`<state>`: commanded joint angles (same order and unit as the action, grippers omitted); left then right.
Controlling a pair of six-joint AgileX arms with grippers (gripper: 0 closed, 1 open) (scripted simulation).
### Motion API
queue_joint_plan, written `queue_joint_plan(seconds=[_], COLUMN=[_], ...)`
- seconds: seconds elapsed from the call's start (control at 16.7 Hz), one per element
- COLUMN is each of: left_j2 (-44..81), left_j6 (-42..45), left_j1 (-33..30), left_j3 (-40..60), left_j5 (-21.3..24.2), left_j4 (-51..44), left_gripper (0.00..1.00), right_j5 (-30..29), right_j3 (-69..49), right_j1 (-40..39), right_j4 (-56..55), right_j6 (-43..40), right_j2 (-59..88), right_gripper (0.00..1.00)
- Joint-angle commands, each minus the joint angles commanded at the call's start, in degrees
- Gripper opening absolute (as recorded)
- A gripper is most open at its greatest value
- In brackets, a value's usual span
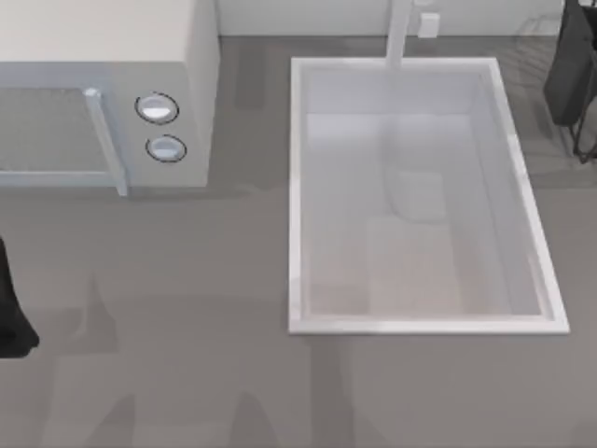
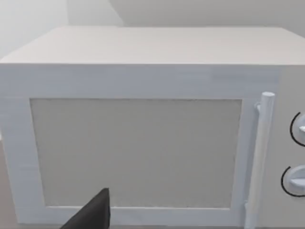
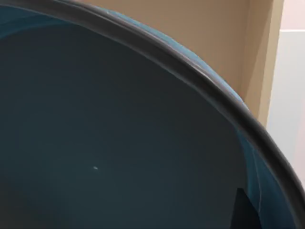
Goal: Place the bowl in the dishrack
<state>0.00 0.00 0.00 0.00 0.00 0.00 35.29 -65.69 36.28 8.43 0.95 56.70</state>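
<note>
Looking over the counter, no lettering or brand mark can be read on anything: the white microwave (image 1: pixel 103 93) at the table's left has two plain round dials (image 1: pixel 157 108) and a slim bar handle (image 2: pixel 261 157), its door a flat matte grey panel inside a pale frame. Beside it on the right, the white sink (image 1: pixel 297 187) is a smooth rectangular basin with thin raised walls, sunk into the dull grey table (image 1: pixel 187 355), and a white tap post rises at its far edge.

Close against the right wrist camera sits the bowl (image 3: pixel 119 133), a broad glossy dark-blue curve with a thin darker rim sweeping across the picture; a tan wall shows behind it. At the top view's far right corner, dark thin wires (image 1: pixel 586 140) hang under a black shape that could be the right arm; whether they belong to the dishrack I cannot tell. How the right pincer stands I cannot tell.

A dark finger (image 2: pixel 93 214) of the left pincer shows before the microwave door, its opening unclear; the left arm (image 1: pixel 11 317) sits at the table's left edge
</note>
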Motion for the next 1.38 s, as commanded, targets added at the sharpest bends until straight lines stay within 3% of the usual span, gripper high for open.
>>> queue_joint_plan(seconds=[0.48, 1.14, 1.38], left_j2=[0.0, 0.0, 0.0], left_j6=[0.0, 0.0, 0.0], left_j1=[0.0, 0.0, 0.0], left_j3=[0.0, 0.0, 0.0], left_j5=[0.0, 0.0, 0.0], left_j4=[0.0, 0.0, 0.0], left_gripper=[1.0, 1.0, 1.0], right_j5=[-1.4, -15.3, -19.1], right_j3=[-0.1, 7.1, 9.4], right_j1=[-1.4, -14.8, -18.4], right_j4=[-3.8, -46.5, -54.9], right_j6=[0.1, 0.0, 0.0], right_j2=[4.0, 39.0, 45.8], right_gripper=[0.0, 0.0, 0.0])
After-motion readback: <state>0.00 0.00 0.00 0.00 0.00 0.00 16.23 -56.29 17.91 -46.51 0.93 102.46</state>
